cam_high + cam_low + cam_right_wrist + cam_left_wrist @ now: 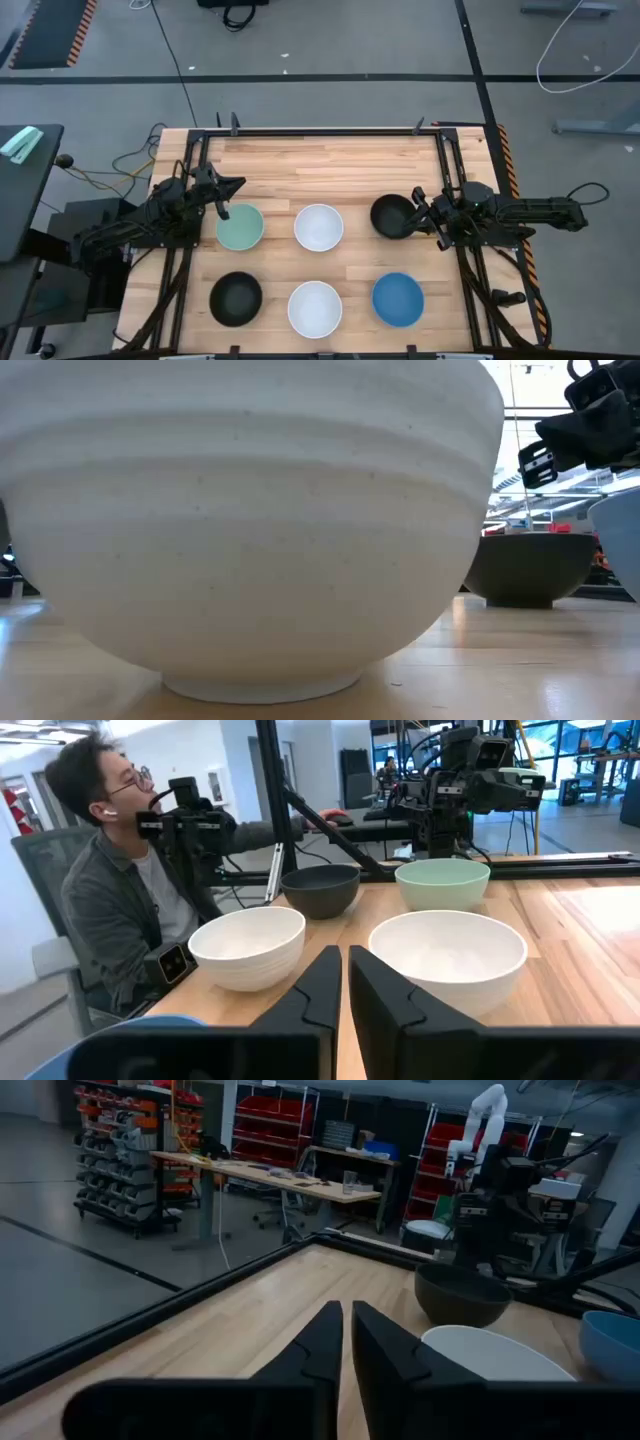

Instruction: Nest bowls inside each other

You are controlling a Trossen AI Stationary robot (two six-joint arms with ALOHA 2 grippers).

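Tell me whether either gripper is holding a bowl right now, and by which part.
Nothing is held. The left gripper and right gripper both have shut jaws with nothing between them, hovering beside the mint green bowl and a black bowl.

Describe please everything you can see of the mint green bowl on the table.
The mint green bowl is round, smooth and shallow, pale green inside and out, with a matte, ceramic-like look. It stands upright and empty on the wooden table, in the far row on the left, beside a white bowl. Nothing is nested in it. The left gripper hovers well above the table, past its far rim, fingers shut and clear of the bowl.
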